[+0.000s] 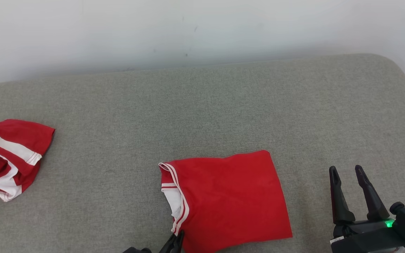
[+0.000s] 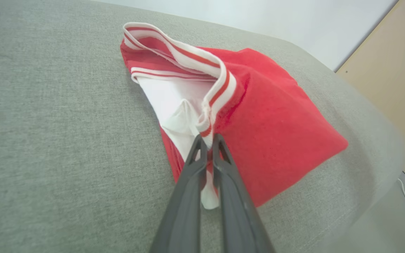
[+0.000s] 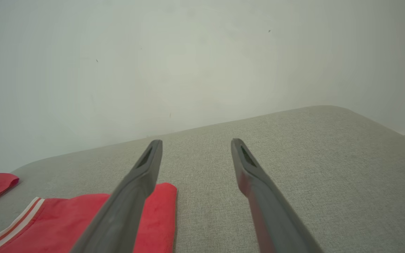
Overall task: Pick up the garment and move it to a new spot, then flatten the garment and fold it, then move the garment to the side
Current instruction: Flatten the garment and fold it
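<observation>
I am watching the folded red cloth garment with white-and-red striped trim [image 1: 227,196], which is lying on the grey woven upholstered pad [image 1: 202,105], near its front edge and just right of the middle. The left gripper [image 2: 207,140] is pinching the garment's near-left corner. Its 2 dark fingers [image 2: 193,168] are pressed together on the striped trim, with the white lining [image 2: 174,102] bunching up beside them. The right gripper [image 1: 346,169] is hanging with its 2 fingers spread apart, holding nothing, near the garment's right edge but not touching it.

I am judging that the folding is still being finished and straightening the striped edge is the step in hand. My worry is the single-corner grip. The fingers seem to be catching only the trim and perhaps the top layer, so lifting from here could peel the layers open and undo the fold. Dragging over this rough weave could also bunch the lower layers. A crumpled red-and-white striped garment [image 1: 9,154] is sitting at the pad's far left, well apart. If I am carrying leftward afterwards, I am risking landing 1 on the other.
</observation>
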Controlling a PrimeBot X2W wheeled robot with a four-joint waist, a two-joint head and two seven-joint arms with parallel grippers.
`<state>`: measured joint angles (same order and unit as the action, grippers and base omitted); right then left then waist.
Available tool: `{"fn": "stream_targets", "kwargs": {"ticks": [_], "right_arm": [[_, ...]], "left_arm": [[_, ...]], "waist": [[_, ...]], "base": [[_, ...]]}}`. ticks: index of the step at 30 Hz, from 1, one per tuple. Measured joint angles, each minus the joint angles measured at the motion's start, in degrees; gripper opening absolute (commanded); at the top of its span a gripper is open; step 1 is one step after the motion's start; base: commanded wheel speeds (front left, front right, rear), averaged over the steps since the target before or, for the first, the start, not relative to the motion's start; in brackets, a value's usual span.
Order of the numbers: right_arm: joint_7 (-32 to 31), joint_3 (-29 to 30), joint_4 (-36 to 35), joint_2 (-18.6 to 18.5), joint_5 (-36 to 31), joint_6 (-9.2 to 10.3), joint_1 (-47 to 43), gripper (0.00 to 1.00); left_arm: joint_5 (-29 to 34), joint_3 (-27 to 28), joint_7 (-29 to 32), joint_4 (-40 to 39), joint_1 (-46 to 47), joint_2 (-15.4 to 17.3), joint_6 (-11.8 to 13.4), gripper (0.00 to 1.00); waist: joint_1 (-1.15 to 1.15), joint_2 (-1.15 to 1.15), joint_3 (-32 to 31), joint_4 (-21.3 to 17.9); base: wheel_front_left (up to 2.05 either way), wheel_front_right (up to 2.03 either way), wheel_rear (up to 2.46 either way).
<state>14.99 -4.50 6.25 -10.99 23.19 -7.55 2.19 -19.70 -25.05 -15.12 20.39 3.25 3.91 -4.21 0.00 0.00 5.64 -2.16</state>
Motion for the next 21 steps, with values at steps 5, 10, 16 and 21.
{"fn": "stream_targets", "kwargs": {"ticks": [5,10,16,21], "right_arm": [[0.0,0.2,0.57,0.0,0.04,0.0,-0.14,1.0],[0.0,0.37,1.45,-0.01,0.24,0.0,-0.26,1.0],[0.0,0.7,2.1,-0.02,0.34,0.0,-0.27,1.0],[0.0,0.7,2.38,-0.08,0.34,0.0,-0.12,1.0]], "left_arm": [[0.04,0.37,0.0,-2.05,-1.51,0.93,0.8,0.0],[-0.67,1.37,0.0,-3.1,-3.14,1.31,1.76,0.0],[-1.33,0.55,0.99,-2.44,-4.04,1.25,1.76,1.0],[-1.34,1.33,0.43,-4.13,-3.82,0.9,2.19,1.0]], "waist": [[0.0,0.0,-0.11,0.17],[0.0,0.0,-0.13,0.0],[0.0,0.0,-0.05,0.16],[0.0,0.0,-0.24,0.49]], "base": [[0.0,0.0,0.0],[0.0,0.0,0.0],[0.0,0.0,0.0],[0.0,0.0,0.0]]}}
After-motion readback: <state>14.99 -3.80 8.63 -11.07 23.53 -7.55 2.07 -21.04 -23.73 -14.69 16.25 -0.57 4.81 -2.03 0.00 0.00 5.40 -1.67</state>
